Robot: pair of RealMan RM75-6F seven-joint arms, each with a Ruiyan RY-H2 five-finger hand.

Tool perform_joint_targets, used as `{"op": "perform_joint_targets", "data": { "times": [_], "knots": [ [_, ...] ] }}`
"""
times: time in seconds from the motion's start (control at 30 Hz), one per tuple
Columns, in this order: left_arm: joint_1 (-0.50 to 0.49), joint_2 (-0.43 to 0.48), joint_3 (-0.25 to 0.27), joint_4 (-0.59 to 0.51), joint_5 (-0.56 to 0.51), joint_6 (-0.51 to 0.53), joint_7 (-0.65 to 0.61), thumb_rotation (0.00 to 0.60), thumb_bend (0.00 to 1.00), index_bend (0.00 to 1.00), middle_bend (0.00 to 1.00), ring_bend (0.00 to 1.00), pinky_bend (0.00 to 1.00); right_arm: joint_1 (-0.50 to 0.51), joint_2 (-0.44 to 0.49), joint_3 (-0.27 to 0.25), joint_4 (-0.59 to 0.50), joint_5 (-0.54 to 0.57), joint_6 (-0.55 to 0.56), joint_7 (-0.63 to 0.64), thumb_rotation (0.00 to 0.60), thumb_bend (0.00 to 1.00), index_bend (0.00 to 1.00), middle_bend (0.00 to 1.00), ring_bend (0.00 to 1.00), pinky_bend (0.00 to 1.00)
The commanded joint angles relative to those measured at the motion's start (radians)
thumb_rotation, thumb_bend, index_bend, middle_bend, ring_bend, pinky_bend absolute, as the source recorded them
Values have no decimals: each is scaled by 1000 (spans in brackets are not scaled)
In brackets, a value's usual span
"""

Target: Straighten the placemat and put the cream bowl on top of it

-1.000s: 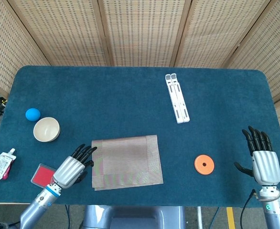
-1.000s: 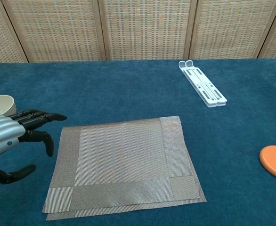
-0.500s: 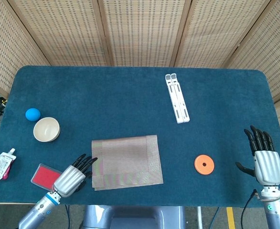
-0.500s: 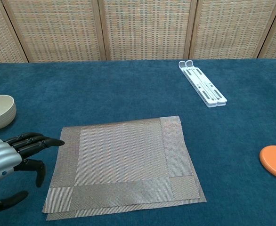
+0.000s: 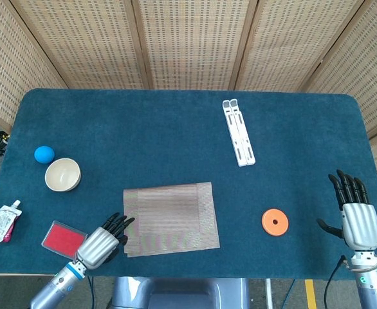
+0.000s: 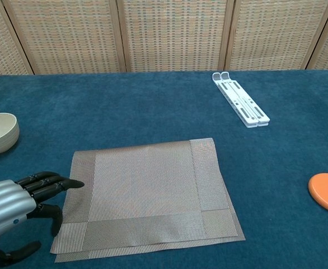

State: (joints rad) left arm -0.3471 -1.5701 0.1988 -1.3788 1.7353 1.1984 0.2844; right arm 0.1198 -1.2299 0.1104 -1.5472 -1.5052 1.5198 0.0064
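The placemat is seen lying flat on the blue table, in the lower middle of the head view, folded double so that a second layer's edge shows along its bottom. The cream bowl is found at the left of the frame, well apart from the placemat, upright, with a blue ball just beside it to the upper left. The left robot hand is placed at the placemat's lower left corner, fingers extended and slightly apart, nothing held; in the chest view the fingertips are seen at the mat's left edge. The right robot hand is held at the lower right of the frame, fingers spread and empty, right of an orange disc. A white folded stand lies at the upper middle.
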Motion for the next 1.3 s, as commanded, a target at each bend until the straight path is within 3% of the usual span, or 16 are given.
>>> {"op": "perform_joint_targets", "data": {
  "times": [0.03, 0.7, 1.3],
  "knots": [
    [0, -4, -1, 1, 0, -3, 3, 600, 454, 442, 0, 0, 0, 0, 1, 0, 0, 0, 0, 1, 600, 123, 0, 0, 0, 0],
    [0, -41, 0, 14, 6, -28, 30, 600, 454, 454, 0, 0, 0, -3, 8, 2, -8, 3, 0, 8, 600, 123, 0, 0, 0, 0],
    [5, -88, -2, 73, 36, 1, 18, 600, 465, 556, 0, 0, 0, -4, 14, 0, -16, -2, 1, 18, 600, 123, 0, 0, 0, 0]
  ]
}}
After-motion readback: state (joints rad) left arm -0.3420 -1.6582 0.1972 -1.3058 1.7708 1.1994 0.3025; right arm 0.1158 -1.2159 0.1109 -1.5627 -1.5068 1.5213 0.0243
